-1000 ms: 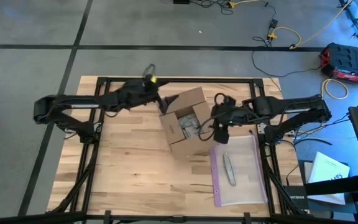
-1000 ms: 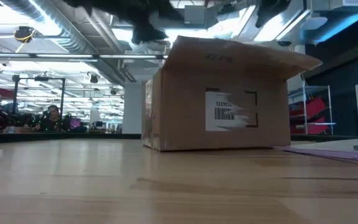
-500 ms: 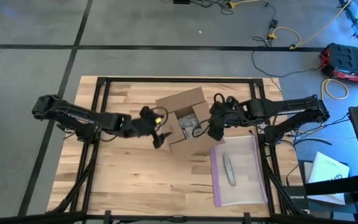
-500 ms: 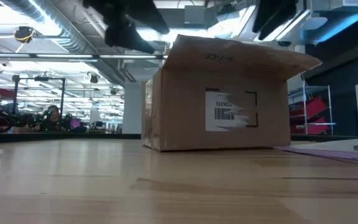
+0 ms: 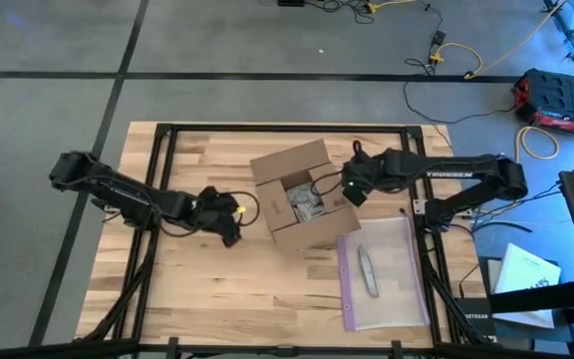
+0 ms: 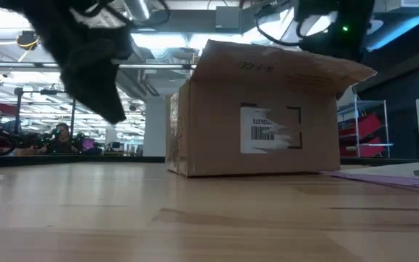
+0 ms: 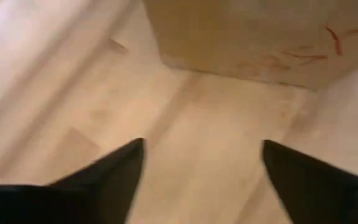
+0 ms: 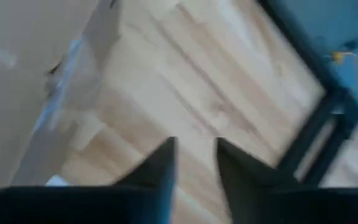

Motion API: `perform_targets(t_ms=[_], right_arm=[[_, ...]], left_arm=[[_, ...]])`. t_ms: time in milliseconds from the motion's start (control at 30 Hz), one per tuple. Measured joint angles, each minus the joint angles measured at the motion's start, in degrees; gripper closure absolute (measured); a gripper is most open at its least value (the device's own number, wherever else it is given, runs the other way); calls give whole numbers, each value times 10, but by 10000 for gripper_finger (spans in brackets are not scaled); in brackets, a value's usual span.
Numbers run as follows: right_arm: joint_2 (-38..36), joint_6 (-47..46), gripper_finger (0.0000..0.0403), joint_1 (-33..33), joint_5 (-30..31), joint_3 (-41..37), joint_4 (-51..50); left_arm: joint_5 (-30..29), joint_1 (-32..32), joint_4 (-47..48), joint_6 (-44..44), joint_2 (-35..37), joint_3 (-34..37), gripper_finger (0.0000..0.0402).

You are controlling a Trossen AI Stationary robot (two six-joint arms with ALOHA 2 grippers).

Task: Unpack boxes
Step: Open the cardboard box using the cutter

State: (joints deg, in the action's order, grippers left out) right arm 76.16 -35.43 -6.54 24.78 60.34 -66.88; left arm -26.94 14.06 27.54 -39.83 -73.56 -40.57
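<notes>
Both arms have drawn back from the open box (image 5: 300,195), which sits unmoved at the middle of the worktop (image 5: 197,279) with crumpled contents showing inside. The left tool (image 5: 229,221) has swung down to the box's left, near but apart, fingers spread fairly wide and empty. The right tool (image 5: 350,189) has pulled off to the box's right edge, fingers narrowed with a slim gap, gripping nothing (the bag (image 5: 382,269) lies untouched). Judging by this, nothing is unpacked yet.
</notes>
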Motion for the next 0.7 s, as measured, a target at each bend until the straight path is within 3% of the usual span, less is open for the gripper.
perform_targets(t_ms=[67,167,200,333,533,700], right_arm=[[-21,9,384,1,-12,-38,43],[-62,-2,397,2,-25,-93,100],[-80,-6,400,1,-24,-111,116],[-172,-17,402,-11,-36,-197,219],[-325,-31,403,-60,-154,-346,370],[-371,-53,403,-66,-185,-404,433]], left_arm=[[23,6,-63,-11,17,43,219],[58,14,-144,-28,40,86,354],[60,17,-166,-34,46,94,376],[36,21,-256,-61,51,114,398],[-78,22,-380,-152,39,168,400],[-118,3,-433,-211,39,211,400]])
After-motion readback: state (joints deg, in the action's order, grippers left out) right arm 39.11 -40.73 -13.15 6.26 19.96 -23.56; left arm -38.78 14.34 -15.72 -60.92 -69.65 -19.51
